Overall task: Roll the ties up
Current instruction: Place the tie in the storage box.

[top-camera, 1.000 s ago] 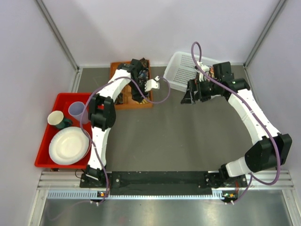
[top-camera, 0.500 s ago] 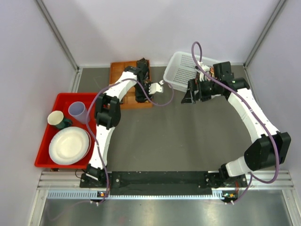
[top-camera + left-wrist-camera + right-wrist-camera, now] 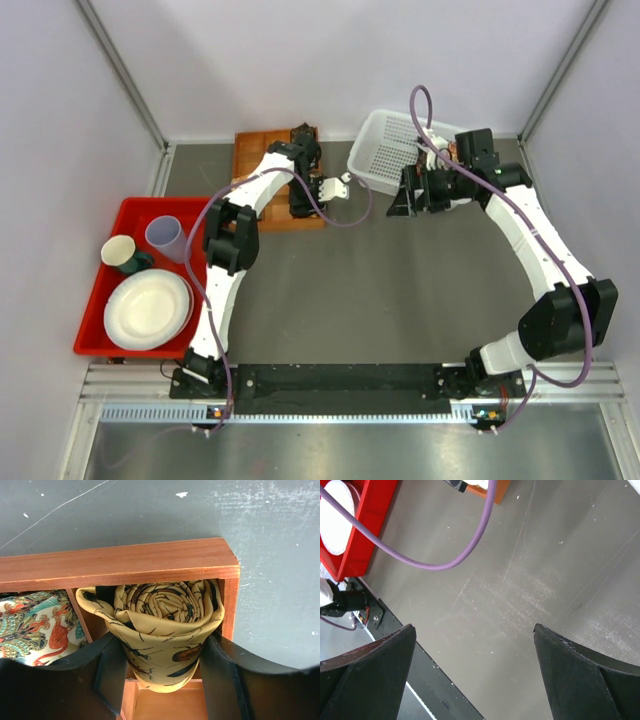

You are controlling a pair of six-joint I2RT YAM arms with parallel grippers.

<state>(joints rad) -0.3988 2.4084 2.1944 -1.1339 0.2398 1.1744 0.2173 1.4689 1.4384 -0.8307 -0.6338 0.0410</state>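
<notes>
Overhead camera looks down from afar; wrist cameras sit close; all three catch the tray [image 3: 255,150].

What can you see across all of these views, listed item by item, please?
golden-yellow tie: one, gold with dark markings, rolled, corner compartment of the wooden tray
multicoloured tie: one, teal, red and cream, neighbouring compartment
wooden tray: one, orange-brown, back, left of centre
mesh basket: one, white, back right
red tray: one, red, left
plates: two, stacked, white, in red tray
lilac cup: one, in red tray
cream cup: one, beside it
left gripper: black, closed on golden-yellow tie
right gripper: black, open, empty, near mesh basket
</notes>
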